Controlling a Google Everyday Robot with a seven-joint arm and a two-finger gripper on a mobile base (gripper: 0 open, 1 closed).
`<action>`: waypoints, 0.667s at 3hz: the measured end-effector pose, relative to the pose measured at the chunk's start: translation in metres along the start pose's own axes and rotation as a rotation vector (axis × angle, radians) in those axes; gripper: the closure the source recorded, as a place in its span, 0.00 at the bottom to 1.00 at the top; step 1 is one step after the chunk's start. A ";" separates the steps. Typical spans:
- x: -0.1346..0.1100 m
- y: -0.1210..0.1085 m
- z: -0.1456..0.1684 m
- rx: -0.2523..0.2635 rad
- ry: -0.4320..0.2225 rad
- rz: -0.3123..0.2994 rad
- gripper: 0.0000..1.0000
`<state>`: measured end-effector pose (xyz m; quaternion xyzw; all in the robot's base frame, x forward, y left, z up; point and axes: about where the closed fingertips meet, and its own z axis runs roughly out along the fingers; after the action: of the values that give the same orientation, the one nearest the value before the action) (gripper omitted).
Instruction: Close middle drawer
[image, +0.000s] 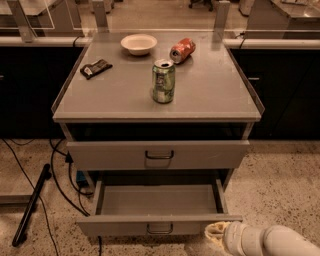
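The middle drawer is pulled far out, below the taller-fronted top drawer. Its low flat front panel carries a small metal loop handle, and its inside looks empty. My gripper comes in from the bottom right on a white arm. Its yellowish tip sits just below and in front of the right end of the drawer's front panel, at or very near the panel. The lowest drawer is out of view.
On the cabinet top stand a green can, a white bowl, a red can lying on its side and a dark packet. Cables and a black pole lie on the floor at left.
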<state>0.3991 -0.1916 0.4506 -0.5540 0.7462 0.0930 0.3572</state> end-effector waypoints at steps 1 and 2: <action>0.003 -0.005 0.023 0.017 0.019 -0.031 1.00; 0.006 -0.009 0.036 0.025 0.033 -0.046 1.00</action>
<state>0.4220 -0.1807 0.4233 -0.5678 0.7404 0.0663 0.3536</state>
